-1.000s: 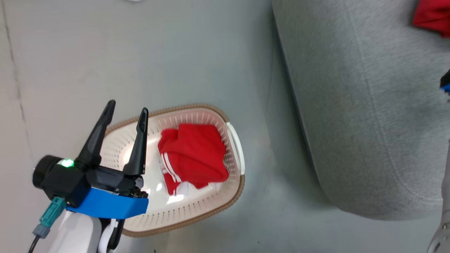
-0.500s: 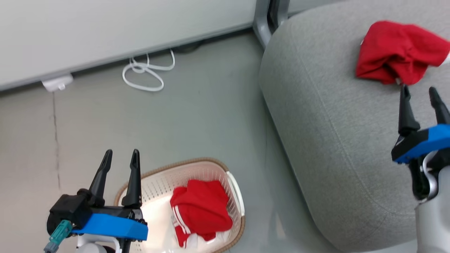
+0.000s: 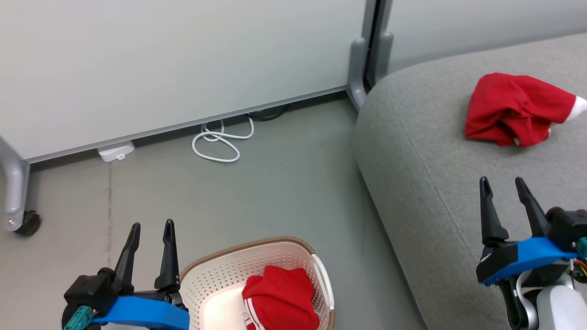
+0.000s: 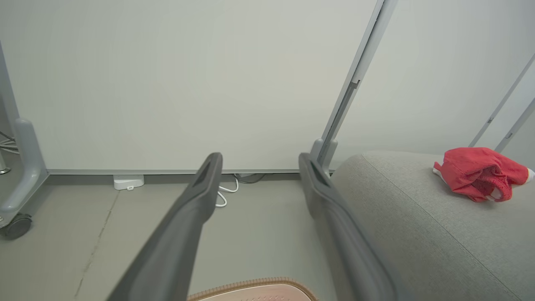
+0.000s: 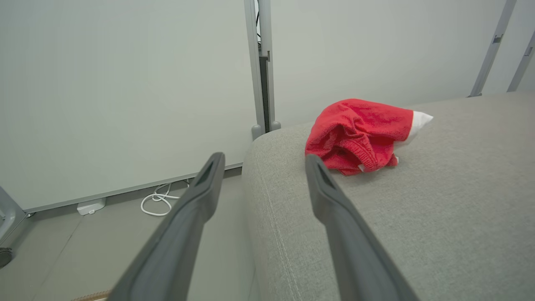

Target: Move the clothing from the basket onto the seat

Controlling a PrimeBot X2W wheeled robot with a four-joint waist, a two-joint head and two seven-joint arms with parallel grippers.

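Observation:
One red piece of clothing (image 3: 516, 110) lies crumpled on the grey seat (image 3: 426, 192), toward its far right; it is also the red clothing (image 4: 480, 173) and the red clothing (image 5: 359, 136) in both wrist views. A second red garment (image 3: 280, 300) with white stripes sits in the cream basket (image 3: 220, 279) on the floor at the bottom of the head view. My left gripper (image 3: 151, 227) hangs open and empty just left of the basket. My right gripper (image 3: 502, 183) stands open and empty above the seat's near part, short of the garment there.
A pale wall panel with grey posts (image 3: 362, 68) stands behind. A white coiled cable (image 3: 220, 144) and a small white box (image 3: 114, 151) lie on the floor by the wall. A caster wheel (image 3: 23, 224) sits at far left. Bare grey floor separates basket and seat.
The head view has swung upward, so the wall, the cable and more of the seat have come in and the basket has dropped low. The right gripper now shows whole, well short of the garment on the seat.

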